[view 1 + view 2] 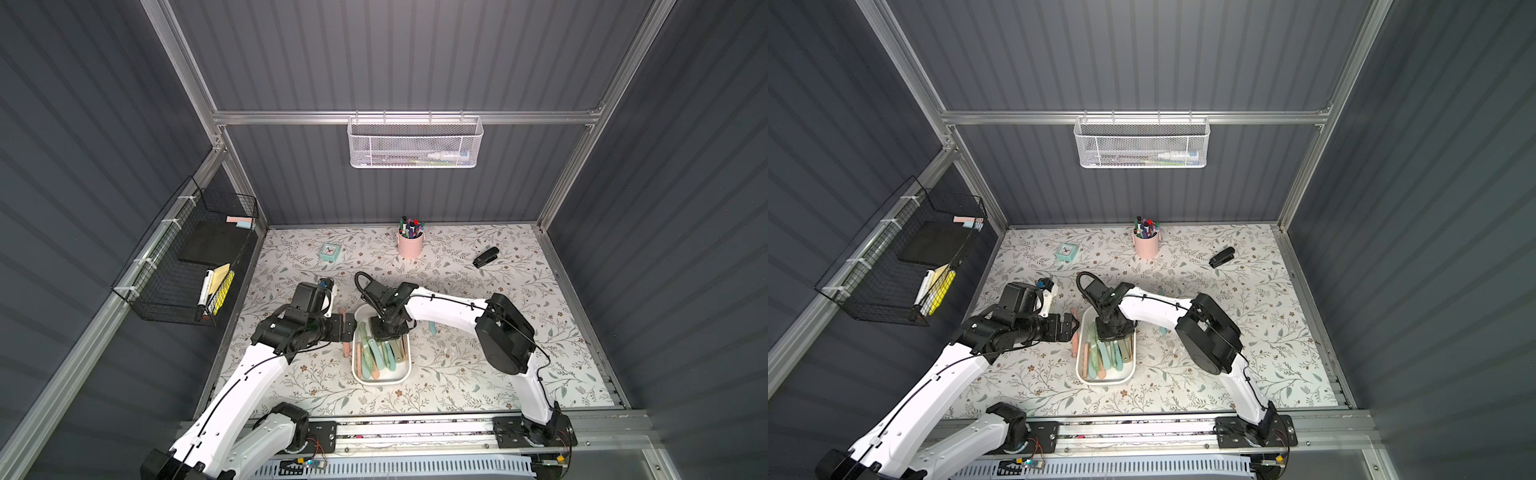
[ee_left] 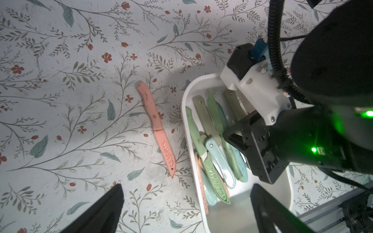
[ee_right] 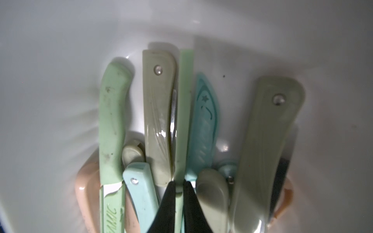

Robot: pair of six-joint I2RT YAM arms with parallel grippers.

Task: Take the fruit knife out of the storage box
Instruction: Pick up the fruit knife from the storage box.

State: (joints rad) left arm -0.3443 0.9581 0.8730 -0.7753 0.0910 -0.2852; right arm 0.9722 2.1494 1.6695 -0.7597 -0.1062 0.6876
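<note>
– Where is the fruit knife (image 3: 184, 100)?
– In the storage box (image 1: 381, 380), mid-surface. My right end effector (image 3: 179, 184) pinches it. Its length follows the box, toward the far edge. My left end effector (image 2: 186, 187) is spread.

CERAMIC on pink knife (image 2: 156, 125); CERAMIC on green knife (image 2: 209, 167)

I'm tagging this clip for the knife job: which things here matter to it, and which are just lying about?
In the job: storage box, thin green knife, right gripper shut on it, other knives inside.
Lying about: pen cup, clock, stapler, mesh basket, wire basket.
</note>
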